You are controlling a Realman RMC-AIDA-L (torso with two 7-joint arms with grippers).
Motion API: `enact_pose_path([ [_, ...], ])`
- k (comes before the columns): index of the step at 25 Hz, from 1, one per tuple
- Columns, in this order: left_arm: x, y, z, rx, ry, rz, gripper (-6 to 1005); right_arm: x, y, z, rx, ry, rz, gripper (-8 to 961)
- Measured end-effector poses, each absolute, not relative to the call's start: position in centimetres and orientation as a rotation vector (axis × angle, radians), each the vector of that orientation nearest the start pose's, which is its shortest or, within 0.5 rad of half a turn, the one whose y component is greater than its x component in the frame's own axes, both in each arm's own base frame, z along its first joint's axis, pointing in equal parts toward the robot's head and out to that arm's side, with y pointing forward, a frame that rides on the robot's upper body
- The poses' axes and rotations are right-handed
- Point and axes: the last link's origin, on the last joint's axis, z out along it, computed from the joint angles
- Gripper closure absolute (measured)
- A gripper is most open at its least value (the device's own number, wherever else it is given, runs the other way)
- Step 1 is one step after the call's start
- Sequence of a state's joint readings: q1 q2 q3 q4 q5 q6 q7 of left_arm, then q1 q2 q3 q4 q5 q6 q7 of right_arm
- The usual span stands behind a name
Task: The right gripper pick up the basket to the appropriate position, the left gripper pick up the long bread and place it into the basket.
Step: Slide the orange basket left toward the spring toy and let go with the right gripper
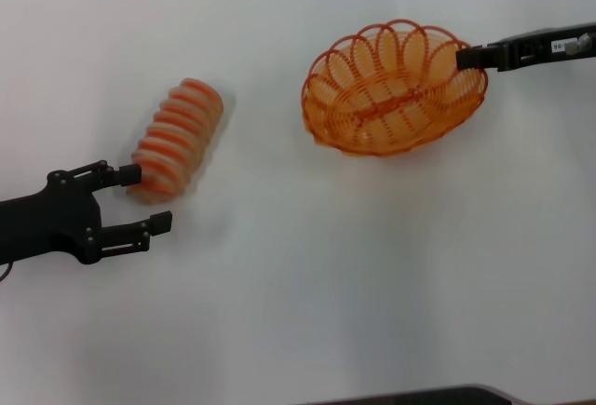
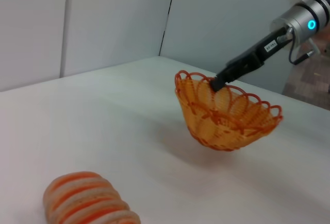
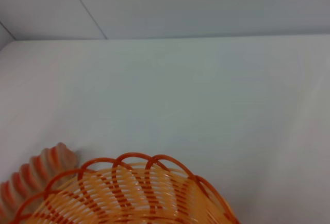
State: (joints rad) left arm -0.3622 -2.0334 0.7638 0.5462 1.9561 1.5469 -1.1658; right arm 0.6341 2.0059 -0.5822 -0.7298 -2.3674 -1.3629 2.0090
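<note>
The right gripper (image 1: 463,55) is closed on the rim of the basket (image 1: 391,98), holding it tilted above the table (image 1: 372,265). The left gripper (image 1: 149,198) is wide open; one finger is over the near end of the long bread (image 1: 179,137), which lies on the table.

The long bread (image 1: 179,138) lies on the table (image 1: 307,275), left of the basket (image 1: 391,88), well apart
</note>
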Motion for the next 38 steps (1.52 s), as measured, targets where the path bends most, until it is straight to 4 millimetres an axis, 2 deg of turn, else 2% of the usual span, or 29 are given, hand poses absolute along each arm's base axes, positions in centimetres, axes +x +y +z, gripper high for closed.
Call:
enact_pose_path([
  [6, -32.1, 27.6, -0.6, -2.696, -0.622, -0.621, 161, 29.7, 37.3, 3.3, -2.361, 1.456, 0.367, 870],
  [13, -32.3, 28.4, -0.4, -2.64, -0.606, -0.58, 162, 29.4, 37.9, 1.9, -2.28, 1.578, 0.38, 869],
  [28, -32.2, 29.0, -0.4, -2.62, -0.591, -0.555, 161, 28.2, 38.4, -1.2, -2.223, 1.607, 0.406, 875],
  [38, -32.5, 29.4, -0.4, -2.593, -0.591, -0.524, 160, 28.4, 38.0, -2.4, -2.193, 1.661, 0.451, 874],
])
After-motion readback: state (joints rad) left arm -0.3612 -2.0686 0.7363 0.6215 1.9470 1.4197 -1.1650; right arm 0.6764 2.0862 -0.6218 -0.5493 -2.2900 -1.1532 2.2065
